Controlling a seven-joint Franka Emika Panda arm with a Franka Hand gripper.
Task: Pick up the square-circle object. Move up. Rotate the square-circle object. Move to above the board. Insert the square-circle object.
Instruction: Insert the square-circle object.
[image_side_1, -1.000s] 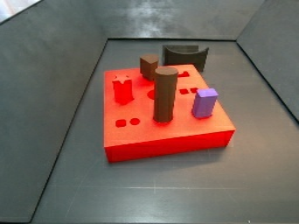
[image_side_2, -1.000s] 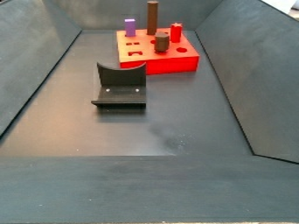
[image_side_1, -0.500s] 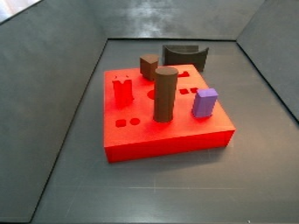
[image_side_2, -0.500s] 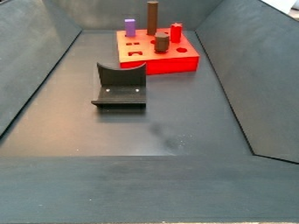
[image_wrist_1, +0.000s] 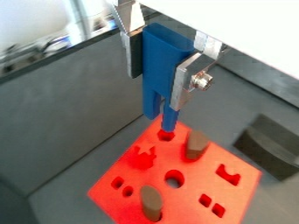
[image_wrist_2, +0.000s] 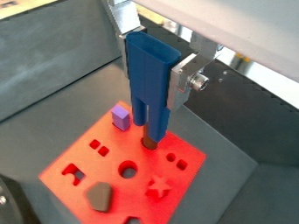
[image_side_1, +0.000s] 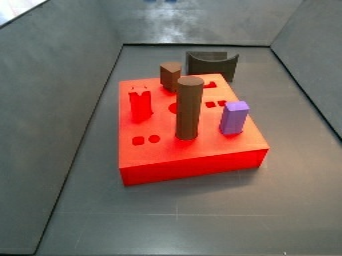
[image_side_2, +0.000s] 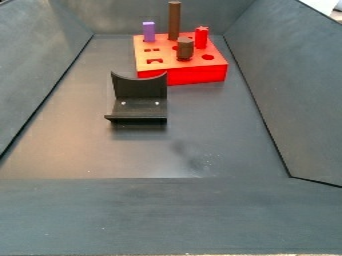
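Note:
Both wrist views show my gripper (image_wrist_1: 155, 87) (image_wrist_2: 152, 87) shut on the square-circle object (image_wrist_1: 160, 70) (image_wrist_2: 146, 79), a tall bright-blue block. It hangs upright with its two prongs pointing down, high over the board (image_wrist_1: 128, 171) (image_wrist_2: 135, 150). The silver fingers (image_wrist_1: 183, 80) (image_wrist_2: 183, 80) clamp its flat sides. The board (image_side_1: 187, 160) (image_side_2: 201, 72) is a thick red slab with shaped holes, lying on the dark floor. Neither side view shows the gripper, but one shows the tips of the blue block's prongs at its top edge.
On the board stand a tall dark-brown cylinder (image_side_1: 190, 108) (image_side_2: 174, 20), a lilac block (image_side_1: 235, 117) (image_wrist_2: 121, 117), a short brown block (image_side_1: 170, 76) and a red star peg (image_side_1: 139, 103). The fixture (image_side_1: 211, 66) (image_side_2: 136, 98) stands on the floor beside the board. Grey walls enclose the floor.

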